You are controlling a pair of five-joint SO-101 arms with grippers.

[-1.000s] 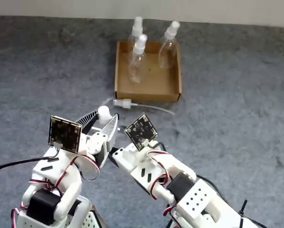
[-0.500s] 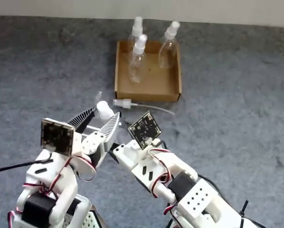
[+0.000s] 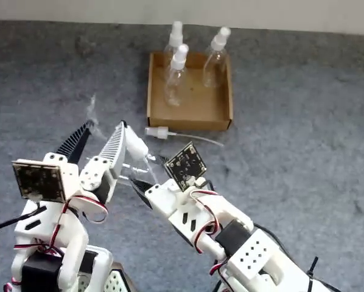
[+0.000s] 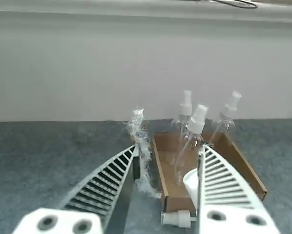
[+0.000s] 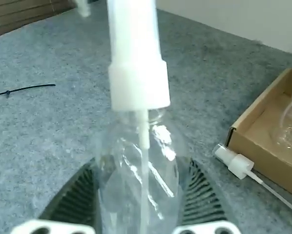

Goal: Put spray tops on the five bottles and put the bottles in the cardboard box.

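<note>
My right gripper [image 3: 143,175] [image 5: 141,170] is shut on a clear bottle [image 5: 158,146] held upright, with a white spray top [image 3: 134,143] [image 5: 137,68] sitting on its neck. My left gripper [image 3: 97,140] [image 4: 169,151] hangs open just left of that top, one finger beside it and touching nothing. A clear crinkled scrap [image 4: 140,146] clings to its other fingertip. Three topped bottles [image 3: 176,74] [image 4: 191,134] stand in the cardboard box [image 3: 188,123] [image 4: 161,178]. A loose spray top [image 3: 159,132] [image 4: 177,218] [image 5: 231,160] with its tube lies in front of the box.
Grey carpet covers the table. A black cable tie [image 5: 24,90] lies on it off to one side of the right gripper. A black cable [image 3: 5,216] runs from the left arm's wrist camera. A pale wall stands behind the box.
The left gripper, which was around the spray top on the held bottle, opened wider and swung left and away from it. The right gripper kept the bottle nearly still.
</note>
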